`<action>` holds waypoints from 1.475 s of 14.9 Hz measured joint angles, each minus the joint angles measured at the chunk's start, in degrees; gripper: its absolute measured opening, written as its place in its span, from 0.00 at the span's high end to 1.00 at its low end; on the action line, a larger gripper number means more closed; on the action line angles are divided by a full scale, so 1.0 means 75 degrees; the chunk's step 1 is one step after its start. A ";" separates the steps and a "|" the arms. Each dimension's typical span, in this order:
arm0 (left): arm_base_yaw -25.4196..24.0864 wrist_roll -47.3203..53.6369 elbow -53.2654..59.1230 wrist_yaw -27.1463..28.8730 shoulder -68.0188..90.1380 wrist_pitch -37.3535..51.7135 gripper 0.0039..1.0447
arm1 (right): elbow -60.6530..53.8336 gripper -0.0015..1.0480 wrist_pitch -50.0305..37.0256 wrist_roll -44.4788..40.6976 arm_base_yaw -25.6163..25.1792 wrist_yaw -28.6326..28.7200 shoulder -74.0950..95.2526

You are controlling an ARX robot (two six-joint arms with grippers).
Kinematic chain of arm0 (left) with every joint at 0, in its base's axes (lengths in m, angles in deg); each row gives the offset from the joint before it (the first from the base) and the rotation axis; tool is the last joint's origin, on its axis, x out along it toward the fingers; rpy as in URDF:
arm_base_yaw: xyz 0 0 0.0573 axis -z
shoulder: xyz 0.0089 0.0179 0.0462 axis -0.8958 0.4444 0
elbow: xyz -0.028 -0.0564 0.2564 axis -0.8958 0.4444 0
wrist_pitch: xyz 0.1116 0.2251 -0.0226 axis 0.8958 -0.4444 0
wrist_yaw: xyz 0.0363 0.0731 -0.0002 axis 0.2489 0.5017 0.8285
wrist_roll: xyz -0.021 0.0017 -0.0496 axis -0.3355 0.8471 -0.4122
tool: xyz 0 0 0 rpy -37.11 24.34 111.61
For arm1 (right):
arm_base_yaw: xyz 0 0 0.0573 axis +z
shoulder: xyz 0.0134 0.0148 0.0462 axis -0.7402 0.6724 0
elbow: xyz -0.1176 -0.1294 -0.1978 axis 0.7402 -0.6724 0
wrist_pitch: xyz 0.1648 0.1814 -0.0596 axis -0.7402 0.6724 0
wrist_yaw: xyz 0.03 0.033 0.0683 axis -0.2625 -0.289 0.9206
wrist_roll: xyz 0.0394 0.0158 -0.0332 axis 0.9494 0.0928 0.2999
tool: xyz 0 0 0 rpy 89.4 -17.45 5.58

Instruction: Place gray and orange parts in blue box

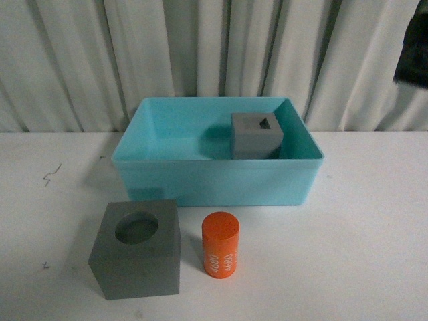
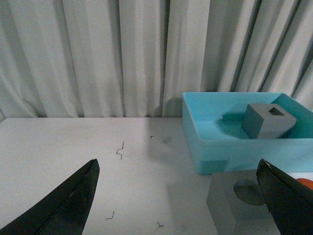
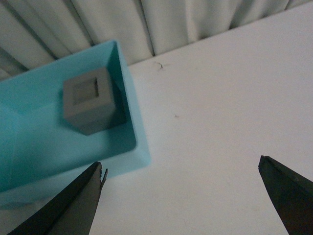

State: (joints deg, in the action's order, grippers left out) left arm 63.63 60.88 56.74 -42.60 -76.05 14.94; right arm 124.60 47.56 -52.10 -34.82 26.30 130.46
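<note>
1. One part's already in: the gray cube with the rectangular recess [image 1: 255, 135] sits in the far right corner of the blue box [image 1: 214, 180]. The box itself is toward the far edge of the tabletop [image 1: 361, 234], right up by the curtain [image 1: 200, 47].
2. Two to go, both toward the near edge, in front of the box. The gray cube with the round recess [image 1: 137, 251] is left of centre. The orange cylinder [image 1: 221, 244] stands upright just beside it on the right, with a narrow gap between them.
3. The left gripper [image 2: 177, 162] has its fingers spread wide and is holding nothing. It hangs over bare tabletop, with the round-recess cube off to one side of it. The right gripper [image 3: 180, 161] is also wide open and empty, over bare tabletop to the right of the box.
4. What I'd worry about:
   - That gap is tight. A finger coming down beside the cube could clip the cylinder, tip it over and send it rolling.
   - The cube looks wide for the jaws, so an off-centre grab might slip off or just shove it.
   - The box looks light, so a low carry could catch the rim and push it.
   - A drop onto the cube already inside could bounce back out.
</note>
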 joint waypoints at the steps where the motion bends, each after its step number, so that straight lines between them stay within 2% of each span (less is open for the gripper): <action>1: 0.0000 0.0000 0.0000 -0.0003 0.0000 0.0000 0.06 | -0.0029 0.06 -0.0055 0.0055 0.0017 0.0000 0.0058; 2: 0.0000 0.0000 0.0000 0.0000 0.0000 0.0000 0.06 | -0.0023 0.06 -0.0166 0.0064 0.0023 0.0006 0.0058; 3: 0.0000 0.0000 0.0000 -0.0003 0.0000 0.0000 0.06 | -0.0644 0.15 -0.2419 -0.0481 -0.0050 0.0154 0.0073; 4: 0.0000 0.0000 0.0000 0.0003 0.0000 0.0003 0.06 | -0.1903 0.30 -0.4590 -0.1641 -0.0207 0.0396 -0.0277; 5: 0.0000 0.0000 0.0000 0.0003 0.0000 0.0003 0.06 | -0.2052 0.32 -0.4768 -0.1754 -0.0236 0.0393 -0.0326; 6: 0.0000 0.0000 0.0000 0.0003 0.0000 0.0000 0.06 | -0.2559 0.39 -0.5394 -0.2124 -0.0350 0.0446 -0.0522; 8: 0.0000 0.0000 0.0000 0.0000 0.0000 0.0003 0.06 | -0.3395 0.62 -0.6315 -0.2658 -0.0650 0.0627 -0.1221; 11: 0.0000 0.0000 0.0000 0.0003 0.0000 0.0003 0.06 | -0.4427 0.95 -0.6295 -0.2853 -0.0880 0.0997 -0.2075; 12: 0.0000 0.0000 0.0000 0.0000 0.0000 0.0003 0.06 | -0.4712 0.98 -0.6248 -0.2903 -0.0997 0.1043 -0.2401; 15: 0.0000 0.0000 0.0000 0.0003 0.0000 0.0000 0.06 | -0.5284 0.98 -0.5948 -0.2900 -0.1215 0.1352 -0.3363; 16: 0.0000 0.0000 0.0000 0.0000 0.0000 0.0003 0.06 | -0.5476 0.98 -0.5756 -0.2906 -0.1644 0.1743 -0.3689; 17: 0.0000 0.0000 0.0000 0.0003 0.0000 0.0003 0.06 | -0.5627 0.98 -0.5584 -0.2900 -0.1784 0.1719 -0.3995; 19: 0.0000 0.0000 0.0000 0.0000 0.0000 0.0003 0.06 | -0.5861 0.98 -0.5158 -0.2903 -0.1760 0.1781 -0.4698; 21: 0.0000 0.0000 0.0000 -0.0003 0.0000 0.0000 0.06 | -0.6222 0.98 -0.5388 -0.2903 -0.1760 0.1781 -0.4945; 22: 0.0000 0.0000 0.0000 0.0000 0.0000 0.0003 0.06 | -0.6391 0.98 -0.4948 -0.2900 -0.1760 0.1781 -0.5214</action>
State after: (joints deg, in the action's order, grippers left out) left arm 63.63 60.88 56.74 -42.60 -76.05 14.96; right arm 76.67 10.45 -73.84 -48.02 39.66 91.36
